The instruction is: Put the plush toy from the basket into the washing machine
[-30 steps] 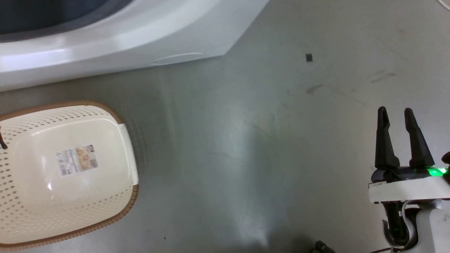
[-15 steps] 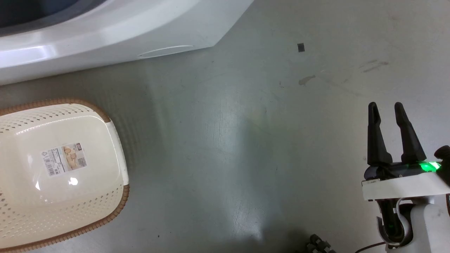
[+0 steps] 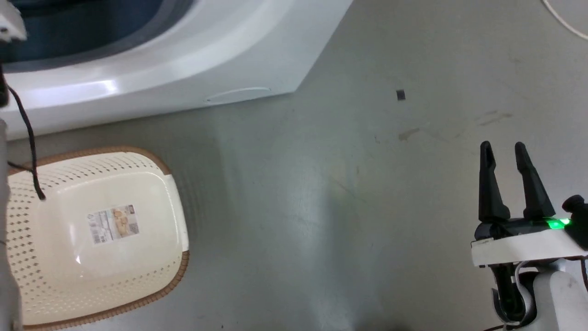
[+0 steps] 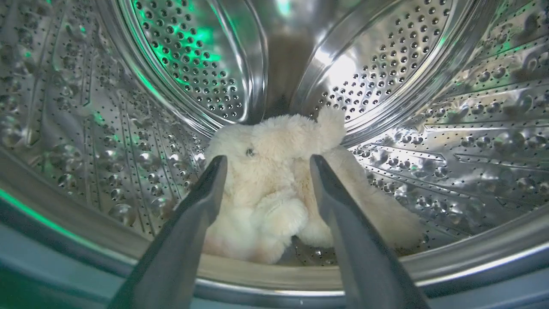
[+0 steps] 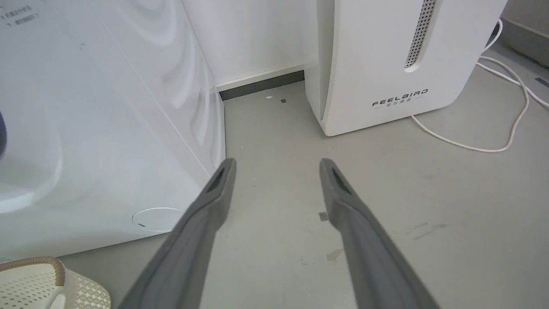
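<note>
The plush toy (image 4: 274, 189), cream and fluffy, lies on the bottom of the washing machine's steel drum (image 4: 429, 86) in the left wrist view. My left gripper (image 4: 266, 159) reaches into the drum mouth, open, its fingers spread to either side of the toy and not pressing it. In the head view the washing machine (image 3: 183, 59) fills the upper left and the basket (image 3: 151, 257) stands on the floor below it, holding nothing but its label sticker (image 3: 113, 224). My right gripper (image 3: 503, 148) hovers open at the lower right with nothing between its fingers (image 5: 214, 201).
A white slanted appliance marked FEELBIRD (image 5: 386, 56) stands beyond the washer's right corner, with a white cable (image 5: 493, 146) looping on the grey floor. A pale arm edge and a black cable (image 3: 27, 133) hang at the head view's left edge, over the basket.
The head view has shifted, so more of the washer's opening shows. A pale arm edge and a black cable have come in at the left. Basket and right gripper keep their places.
</note>
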### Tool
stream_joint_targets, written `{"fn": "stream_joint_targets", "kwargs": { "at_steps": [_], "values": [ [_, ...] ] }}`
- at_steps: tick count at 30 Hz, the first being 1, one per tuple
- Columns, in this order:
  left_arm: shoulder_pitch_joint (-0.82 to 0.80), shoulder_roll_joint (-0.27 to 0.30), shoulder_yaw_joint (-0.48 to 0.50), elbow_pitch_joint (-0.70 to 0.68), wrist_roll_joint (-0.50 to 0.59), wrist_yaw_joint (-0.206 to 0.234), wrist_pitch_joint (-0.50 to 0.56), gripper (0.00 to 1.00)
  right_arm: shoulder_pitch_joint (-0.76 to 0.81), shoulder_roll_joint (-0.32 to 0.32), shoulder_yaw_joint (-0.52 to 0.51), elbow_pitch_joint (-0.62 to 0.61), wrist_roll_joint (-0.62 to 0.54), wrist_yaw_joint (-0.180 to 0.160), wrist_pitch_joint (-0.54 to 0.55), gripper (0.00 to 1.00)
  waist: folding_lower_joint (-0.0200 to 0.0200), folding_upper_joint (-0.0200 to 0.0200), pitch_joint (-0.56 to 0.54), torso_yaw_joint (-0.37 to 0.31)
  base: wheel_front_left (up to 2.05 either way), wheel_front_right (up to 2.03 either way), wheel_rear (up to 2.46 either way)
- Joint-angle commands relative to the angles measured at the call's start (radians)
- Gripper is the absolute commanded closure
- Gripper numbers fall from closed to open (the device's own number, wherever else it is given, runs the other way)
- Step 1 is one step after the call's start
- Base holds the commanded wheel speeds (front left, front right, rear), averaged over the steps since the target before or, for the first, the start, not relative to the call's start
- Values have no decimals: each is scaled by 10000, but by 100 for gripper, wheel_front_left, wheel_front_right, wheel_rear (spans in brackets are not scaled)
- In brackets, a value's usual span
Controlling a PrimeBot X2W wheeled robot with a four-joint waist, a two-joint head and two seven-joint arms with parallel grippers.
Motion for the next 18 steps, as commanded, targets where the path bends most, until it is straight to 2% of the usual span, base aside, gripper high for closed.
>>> {"fn": "stream_joint_targets", "kwargs": {
  "at_steps": [1,5,12,18],
  "values": [
    [324,-51,114,-63,-47,-26,-53,0,148,-2,11,55,-87,-7,-42,0,-1,0,-413,175,0,0,0],
    [1328,-362,295,-602,-46,-57,-53,0,295,-2,60,118,-191,-7,-42,0,-1,0,-1023,326,0,0,0],
    [3395,-807,1088,-2384,165,59,-53,0,578,-2,124,-37,-468,-7,-42,0,-1,0,-2053,656,0,0,0],
    [5224,-1490,1752,-3990,630,173,-53,0,826,-2,274,-409,-662,-7,-42,0,-1,0,-2875,1000,0,0,0]
  ]
}}
